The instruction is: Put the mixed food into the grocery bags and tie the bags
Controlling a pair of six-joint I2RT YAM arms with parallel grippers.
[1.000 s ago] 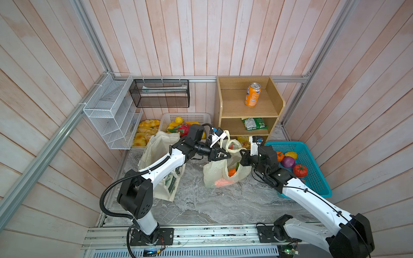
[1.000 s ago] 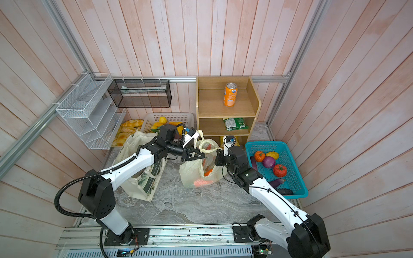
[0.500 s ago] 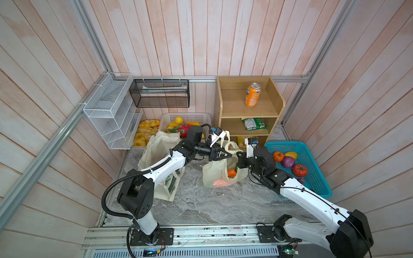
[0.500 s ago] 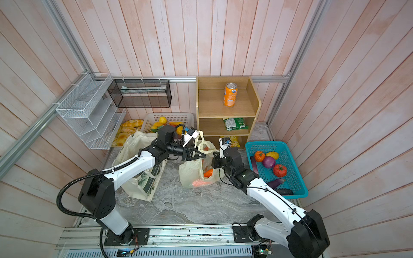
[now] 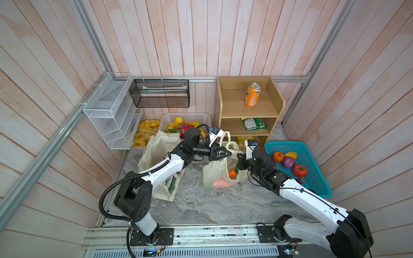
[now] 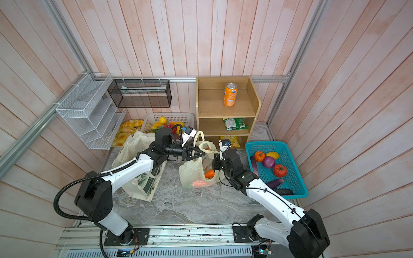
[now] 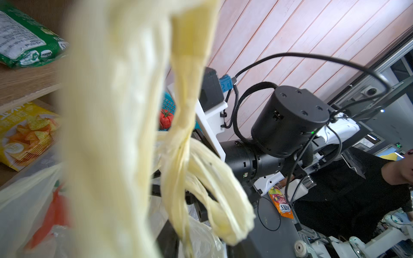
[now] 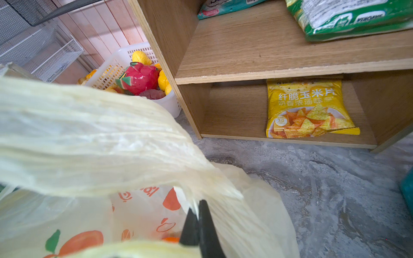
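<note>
While the plastic bag [image 5: 213, 172] printed with oranges sits on the worktop [image 5: 212, 205] between the 2 arms, the right hand [image 8: 197, 212] is closed tight on 1 bunched handle of it. The left hand [image 5: 228, 153] is at the handles too, but I cannot tell if it grips them. Orange carrots [image 5: 232, 173] lie inside this bag. The canvas tote [image 5: 161, 145] stands beside it, partly under the left arm.

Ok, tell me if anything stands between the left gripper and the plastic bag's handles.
Nothing visible does. The left gripper sits right at the plastic bag's handle loops, and the right gripper is shut on one strand of them.
</note>
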